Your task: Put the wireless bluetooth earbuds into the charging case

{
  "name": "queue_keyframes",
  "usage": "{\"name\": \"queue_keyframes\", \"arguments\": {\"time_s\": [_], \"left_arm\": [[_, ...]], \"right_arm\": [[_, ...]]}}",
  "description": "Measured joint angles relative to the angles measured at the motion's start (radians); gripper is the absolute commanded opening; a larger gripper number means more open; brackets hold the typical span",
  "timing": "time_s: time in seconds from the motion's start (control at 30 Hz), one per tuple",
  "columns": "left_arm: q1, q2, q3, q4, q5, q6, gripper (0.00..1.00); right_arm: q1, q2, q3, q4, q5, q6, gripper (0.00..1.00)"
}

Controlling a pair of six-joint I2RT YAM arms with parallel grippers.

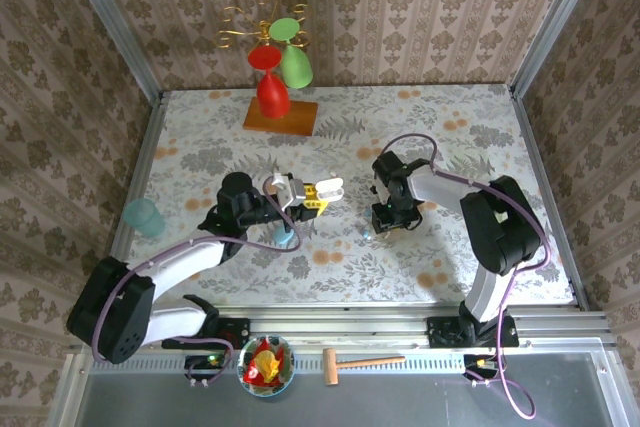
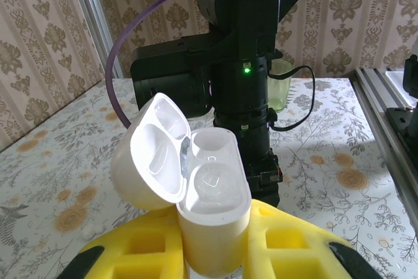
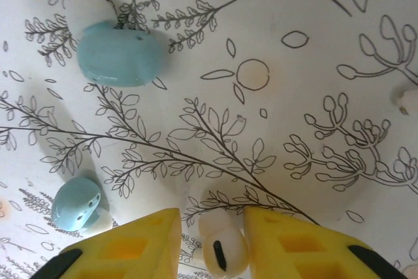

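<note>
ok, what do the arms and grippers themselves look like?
Both the left arm and right arm have black joint housings, white link covers and a purple cable looped along each. The left gripper and right gripper have black bodies and blocky yellow fingers with square recesses. A green light glows on one black housing.

No lettering, brand, number or label can be read on anything here. The white charging case (image 2: pixel 215 227) is plain on its lid and shell. The black arm housing (image 2: pixel 170 76) bears a small lit green indicator lamp (image 2: pixel 246 68), with no legible marking beside it. The table covering (image 3: pixel 294 96) carries printed plants, no words.
</note>
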Motion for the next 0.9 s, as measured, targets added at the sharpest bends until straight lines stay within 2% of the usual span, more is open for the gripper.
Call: {"name": "queue_keyframes", "arguments": {"time_s": [0.1, 0.2, 0.3, 0.5, 0.9], "left_arm": [[0.0, -0.011, -0.003, -0.007, -0.006, 0.008, 0.08], [0.001, -0.014, -0.003, -0.015, -0.013, 0.014, 0.08], [0.001, -0.014, -0.003, -0.022, -0.014, 0.018, 0.07], [0.002, -0.014, -0.003, -0.024, -0.017, 0.022, 0.07], [0.01, -0.026, -0.011, -0.02, -0.018, 0.021, 0.07]], "right_arm": [[0.007, -0.014, -0.006, 0.0, 0.038, 0.028, 0.34], [0.019, -0.048, -0.026, 0.0, 0.084, 0.081, 0.46], [0.046, -0.067, -0.033, -0.003, 0.127, 0.131, 0.5], [0.089, -0.066, -0.039, -0.003, 0.171, 0.213, 0.52], [0.09, -0.076, -0.09, -0.002, 0.233, 0.269, 0.53]]}}
